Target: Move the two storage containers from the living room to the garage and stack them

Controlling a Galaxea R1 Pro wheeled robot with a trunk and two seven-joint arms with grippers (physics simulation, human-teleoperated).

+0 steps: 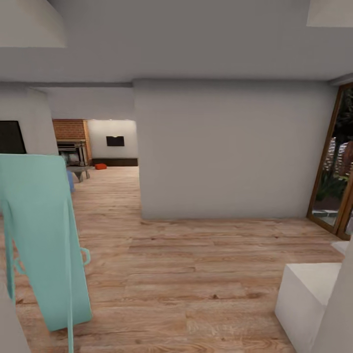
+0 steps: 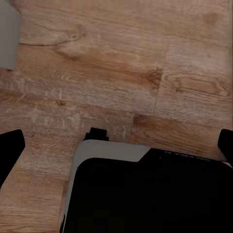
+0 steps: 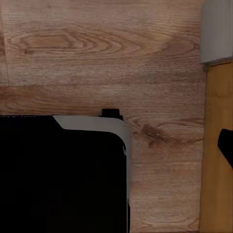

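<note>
Far off in the head view lies the living room, with its red brick chimney (image 1: 71,130), fireplace (image 1: 72,151), black TV (image 1: 115,141) and long dark bench (image 1: 116,161). A small orange-red shape, one storage container (image 1: 100,166), sits on the wood floor in front of that bench. The second container is out of view. My left gripper (image 2: 116,148) hangs open over the plank floor, its dark fingertips (image 2: 9,150) at the picture's edges. My right gripper (image 3: 116,145) is open too, with one fingertip (image 3: 226,145) showing. Both are empty.
A big white wall block (image 1: 230,147) stands ahead, with the passage to the living room along its left side. A teal folded board (image 1: 44,235) leans close at my left. A white block (image 1: 306,299) is near right, and a wood-framed glass door (image 1: 338,162) far right. My dark base (image 2: 145,194) shows below the grippers.
</note>
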